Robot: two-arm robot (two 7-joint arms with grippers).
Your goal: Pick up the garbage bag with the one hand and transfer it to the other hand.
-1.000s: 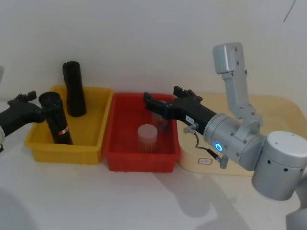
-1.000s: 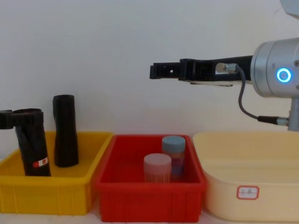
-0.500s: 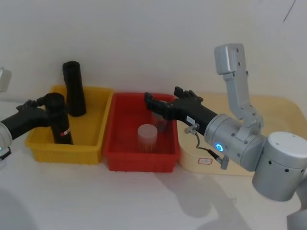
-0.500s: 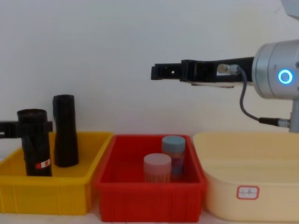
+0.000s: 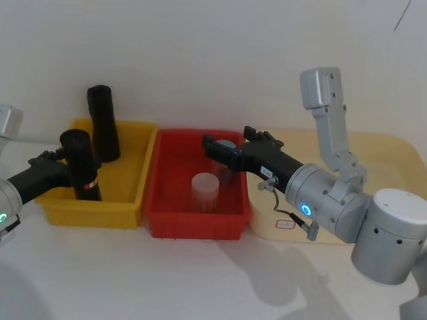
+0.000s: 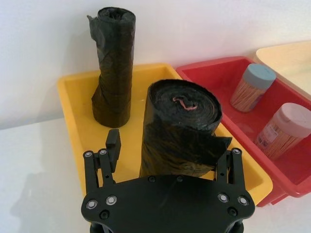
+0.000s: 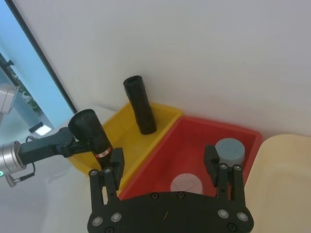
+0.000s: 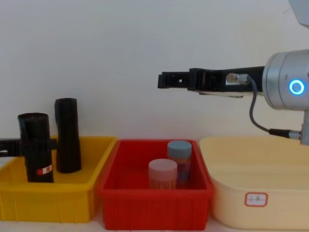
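Black on yellow, from the head: garbage bag (image 5: 83, 183) upright in the yellow bin (image 5: 93, 213), toward its front left, left gripper (image 5: 67, 165) around its middle. Behind it, a plain black roll (image 5: 102, 123). Right gripper (image 5: 217, 148) high over the red bin (image 5: 193, 227), touching nothing.

From the left wrist: fingers (image 6: 112, 145) spread either side of the bag, a clear gap at one, not clamped.

From the right wrist: fingers (image 7: 211, 162) wide apart, nothing between; below, a grey-lidded jar (image 7: 228, 150) and a pale-lidded jar (image 7: 186, 184).

From the chest: red-and-white label (image 8: 42, 169) low on the bag; cream tub (image 8: 260, 183) at right.
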